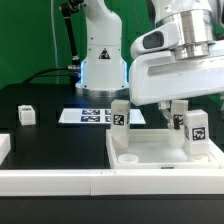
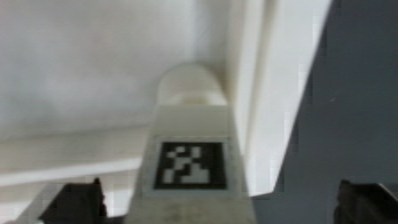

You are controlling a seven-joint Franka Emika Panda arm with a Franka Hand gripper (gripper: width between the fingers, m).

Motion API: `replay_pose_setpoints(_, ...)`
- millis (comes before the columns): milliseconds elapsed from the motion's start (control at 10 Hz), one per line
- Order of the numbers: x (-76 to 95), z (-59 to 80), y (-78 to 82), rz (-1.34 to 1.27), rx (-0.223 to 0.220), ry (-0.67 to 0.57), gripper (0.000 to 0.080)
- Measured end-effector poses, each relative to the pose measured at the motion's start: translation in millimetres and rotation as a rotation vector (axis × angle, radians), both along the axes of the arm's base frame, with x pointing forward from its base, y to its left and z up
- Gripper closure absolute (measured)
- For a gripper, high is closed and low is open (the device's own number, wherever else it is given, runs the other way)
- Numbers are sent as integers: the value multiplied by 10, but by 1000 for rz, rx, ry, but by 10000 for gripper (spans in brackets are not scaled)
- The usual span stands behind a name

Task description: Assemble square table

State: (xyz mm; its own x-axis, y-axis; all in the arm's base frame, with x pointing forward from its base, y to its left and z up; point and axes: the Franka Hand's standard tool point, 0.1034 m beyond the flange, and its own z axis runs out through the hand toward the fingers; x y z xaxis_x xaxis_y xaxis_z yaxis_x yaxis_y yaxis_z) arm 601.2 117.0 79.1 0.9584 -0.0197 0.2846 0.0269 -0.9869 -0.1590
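**Stock on the black worktop (image 1: 50,135), nearest first**

1. Rail (image 1: 60,182): long and white. It lies flat across the nearest edge and runs just in front of the table top.
2. Table top (image 1: 150,150): a white square tray with a raised rim, lying flat at the exterior view's right, directly behind the rail. The wrist view shows its pale inner floor and two rim walls meeting at a corner, with dark worktop beyond one wall.
3. Left-hand leg (image 1: 119,115): a white block with a black-and-white tag facing the camera. It stands upright inside the tray near the corner at the exterior view's left.
4. Right-hand leg (image 1: 196,126): a tagged block, upright inside the tray at the exterior view's right. Another white upright piece stands close behind it, its top visible just below the arm.
5. Pincer (image 2: 222,200): open. In the wrist view its two dark fingertips (image 2: 80,200) stand on either side of a tagged leg (image 2: 191,150), with a clear gap on both sides. Nothing is gripped. I cannot tell which standing leg this is. The arm's bulky white body hangs over the tray's right half.
6. Loose leg (image 1: 26,115): a small tagged block, alone on the worktop at the exterior view's left, well apart from the tray.
7. Marker board (image 1: 92,116): flat, behind the tray.
8. Robot base (image 1: 100,60): white, farthest back.
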Motion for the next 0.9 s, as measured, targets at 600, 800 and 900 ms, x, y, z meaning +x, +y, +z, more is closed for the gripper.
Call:
replay_pose_setpoints(600, 116, 43, -108, 59, 4, 315, 150)
replay_pose_setpoints(800, 111, 34, -120, 30, 8, 322, 277)
replay_pose_setpoints(900, 111, 33, -124, 29, 8, 322, 416)
